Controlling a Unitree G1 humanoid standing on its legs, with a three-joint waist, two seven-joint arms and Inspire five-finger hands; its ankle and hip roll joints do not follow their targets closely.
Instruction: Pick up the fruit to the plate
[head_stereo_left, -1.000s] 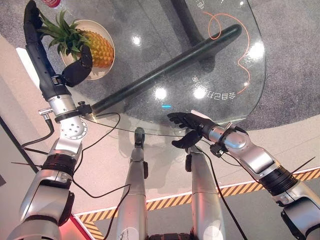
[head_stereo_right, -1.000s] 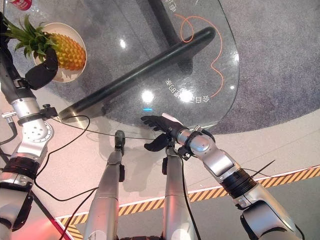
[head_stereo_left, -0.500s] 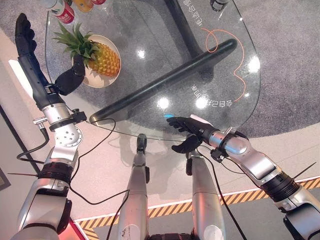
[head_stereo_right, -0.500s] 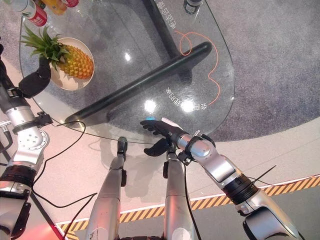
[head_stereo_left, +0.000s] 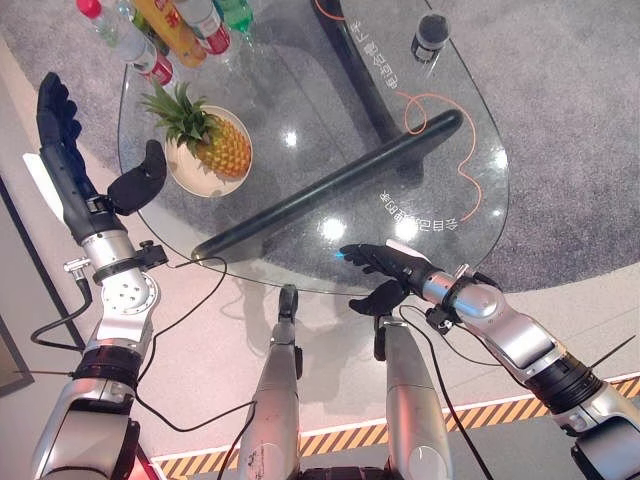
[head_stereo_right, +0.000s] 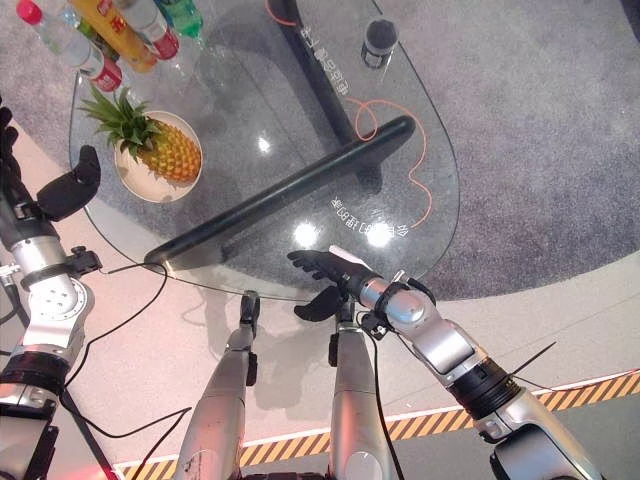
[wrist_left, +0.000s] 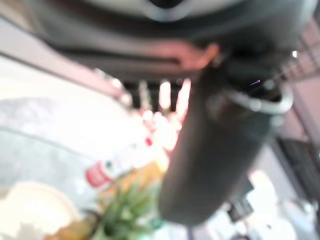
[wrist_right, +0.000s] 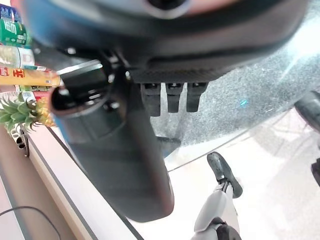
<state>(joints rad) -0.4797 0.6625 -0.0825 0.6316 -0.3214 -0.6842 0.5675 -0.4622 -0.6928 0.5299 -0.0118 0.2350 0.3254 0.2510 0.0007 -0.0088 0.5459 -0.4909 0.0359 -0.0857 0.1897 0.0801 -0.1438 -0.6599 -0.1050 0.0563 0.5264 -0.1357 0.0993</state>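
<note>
One pineapple (head_stereo_left: 218, 146) lies on its side on the single white plate (head_stereo_left: 186, 175) at the ten o'clock edge of the glass tabletop (head_stereo_left: 330, 120), so the fruit looks already delivered. The left hand (head_stereo_left: 70, 160) stands just off that rim, fingers straight, holding nothing. The right hand (head_stereo_left: 385, 262), relaxed and empty, hovers at the five o'clock edge. Several bottles (head_stereo_left: 170, 25) crowd eleven o'clock, too packed to count exactly, and one dark cup (head_stereo_left: 430, 33) stands at one o'clock.
</note>
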